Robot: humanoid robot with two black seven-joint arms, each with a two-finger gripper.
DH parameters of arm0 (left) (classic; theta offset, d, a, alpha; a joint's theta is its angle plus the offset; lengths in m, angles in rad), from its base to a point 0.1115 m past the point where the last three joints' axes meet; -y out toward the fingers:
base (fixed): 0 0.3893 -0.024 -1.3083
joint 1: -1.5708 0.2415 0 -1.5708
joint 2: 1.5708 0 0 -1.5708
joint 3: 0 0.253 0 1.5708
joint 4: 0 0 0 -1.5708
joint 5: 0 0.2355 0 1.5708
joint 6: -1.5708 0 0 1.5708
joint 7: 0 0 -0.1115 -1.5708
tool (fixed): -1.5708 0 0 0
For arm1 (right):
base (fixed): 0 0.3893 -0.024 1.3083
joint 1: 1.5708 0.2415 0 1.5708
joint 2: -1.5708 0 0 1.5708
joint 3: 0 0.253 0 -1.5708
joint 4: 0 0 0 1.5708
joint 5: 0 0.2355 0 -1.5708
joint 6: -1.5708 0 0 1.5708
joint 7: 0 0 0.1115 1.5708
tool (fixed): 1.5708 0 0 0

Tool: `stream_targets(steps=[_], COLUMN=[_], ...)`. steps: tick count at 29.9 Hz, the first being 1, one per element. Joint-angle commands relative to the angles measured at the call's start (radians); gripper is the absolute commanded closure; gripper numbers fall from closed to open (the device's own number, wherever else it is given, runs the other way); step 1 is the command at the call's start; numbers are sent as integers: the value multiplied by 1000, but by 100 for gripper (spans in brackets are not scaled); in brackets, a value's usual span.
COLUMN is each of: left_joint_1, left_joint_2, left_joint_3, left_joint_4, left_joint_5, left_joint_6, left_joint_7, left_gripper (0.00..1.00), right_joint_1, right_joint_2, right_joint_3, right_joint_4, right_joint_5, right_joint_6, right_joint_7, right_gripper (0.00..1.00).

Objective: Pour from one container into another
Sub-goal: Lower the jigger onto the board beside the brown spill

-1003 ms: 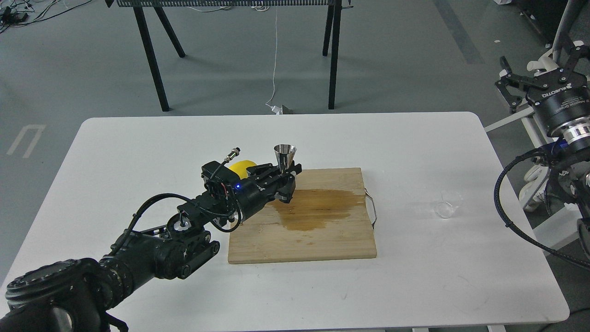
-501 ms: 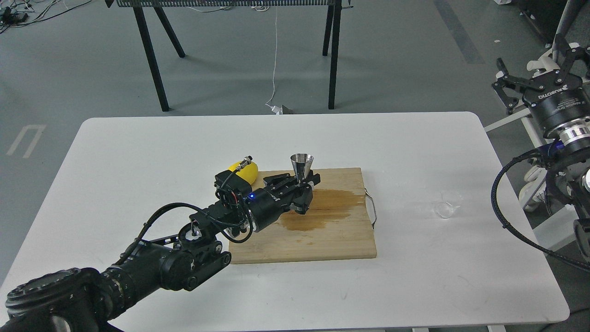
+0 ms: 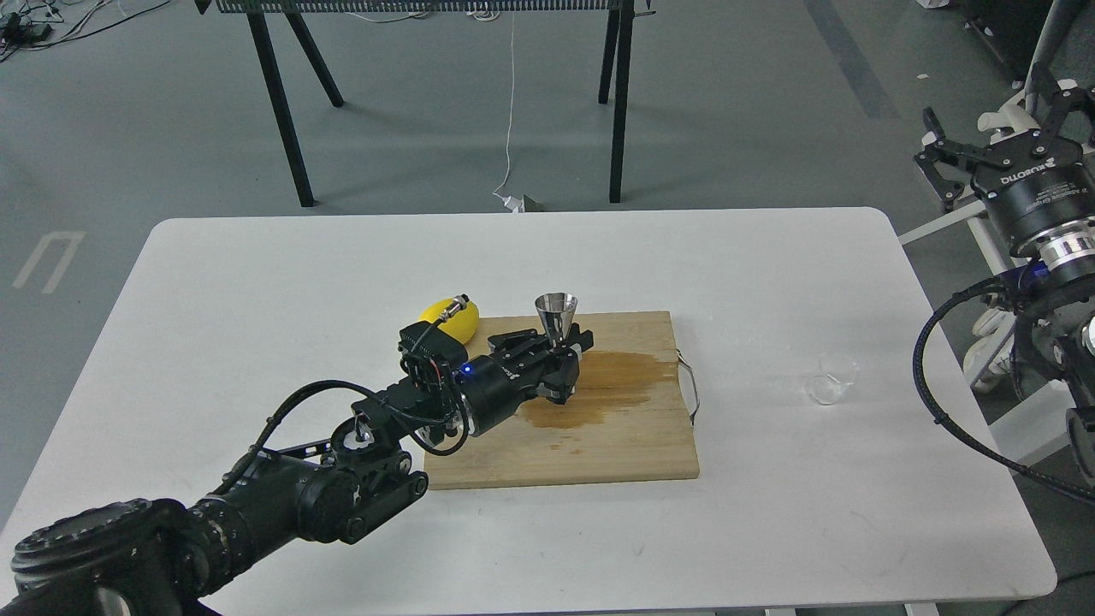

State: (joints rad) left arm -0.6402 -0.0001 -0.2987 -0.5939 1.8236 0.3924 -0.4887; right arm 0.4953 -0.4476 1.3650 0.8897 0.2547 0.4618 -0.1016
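The steel jigger stands upright over the far middle part of the wooden board, with my left gripper shut around its lower half, which the fingers hide. The small clear glass cup sits alone on the white table to the right of the board, far from both grippers. My right gripper hangs open, high up beyond the table's right edge, with nothing in it.
A yellow lemon lies just left of the board's far corner, behind my left wrist. A brown wet stain spreads over the board's middle. A wire handle sticks out of the board's right edge.
My left gripper carried the jigger to the right over the board, then eased slightly back left. The right gripper shifted only a little.
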Motion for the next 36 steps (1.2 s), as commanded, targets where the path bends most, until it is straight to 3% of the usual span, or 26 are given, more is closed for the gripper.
stream_targets(steps=[1,36], left_joint_1=[4,20], left_joint_2=[0,0], left_joint_3=[4,7], left_joint_4=[0,11], left_joint_5=[0,0], left_joint_6=[6,29], left_joint_7=[0,0], left_gripper=[74,58], right_joint_1=[-1,-3], right_joint_2=[0,-2], right_joint_3=[2,13], right_joint_4=[0,0], right_joint_5=[0,0], right_joint_6=[0,1], right_joint_7=[0,3], right_gripper=[1,1])
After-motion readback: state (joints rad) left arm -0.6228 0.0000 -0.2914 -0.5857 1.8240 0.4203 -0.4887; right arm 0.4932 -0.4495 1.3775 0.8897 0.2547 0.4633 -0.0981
